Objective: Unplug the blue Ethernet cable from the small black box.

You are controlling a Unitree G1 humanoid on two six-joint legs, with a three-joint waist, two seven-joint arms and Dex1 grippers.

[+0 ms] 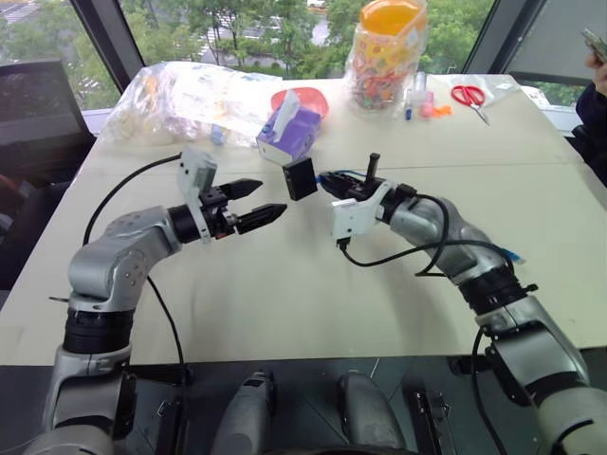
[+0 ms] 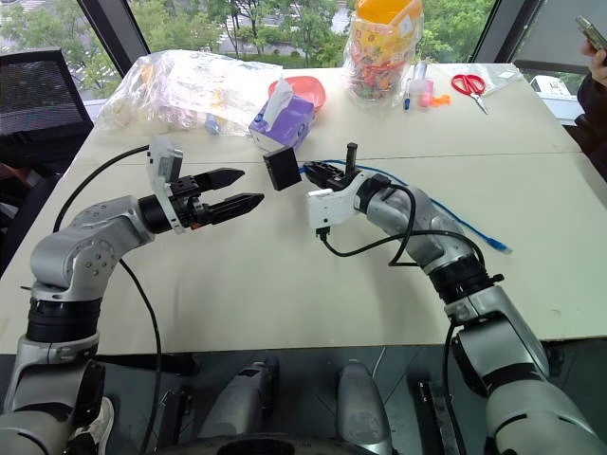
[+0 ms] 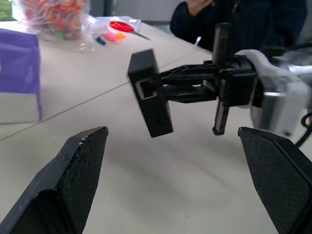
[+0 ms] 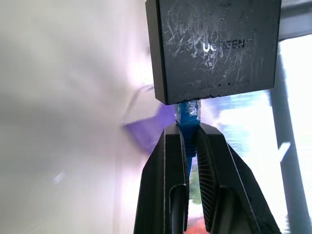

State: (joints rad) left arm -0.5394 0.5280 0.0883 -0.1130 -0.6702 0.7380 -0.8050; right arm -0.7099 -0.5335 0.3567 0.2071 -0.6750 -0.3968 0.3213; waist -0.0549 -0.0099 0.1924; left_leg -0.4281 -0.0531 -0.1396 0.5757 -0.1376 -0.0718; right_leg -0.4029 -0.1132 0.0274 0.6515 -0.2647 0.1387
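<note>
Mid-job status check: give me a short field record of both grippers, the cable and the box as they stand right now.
right gripper: shut on the blue Ethernet cable just behind its plug, holding it up off the table
small black box: hanging in the air from the plug, cable not yet unplugged
left gripper: open, empty, pointing at the box, apart from it
box port facing left gripper: empty
cable run: trails back over the table past the right arm
nearby: purple tissue box behind the black box
</note>
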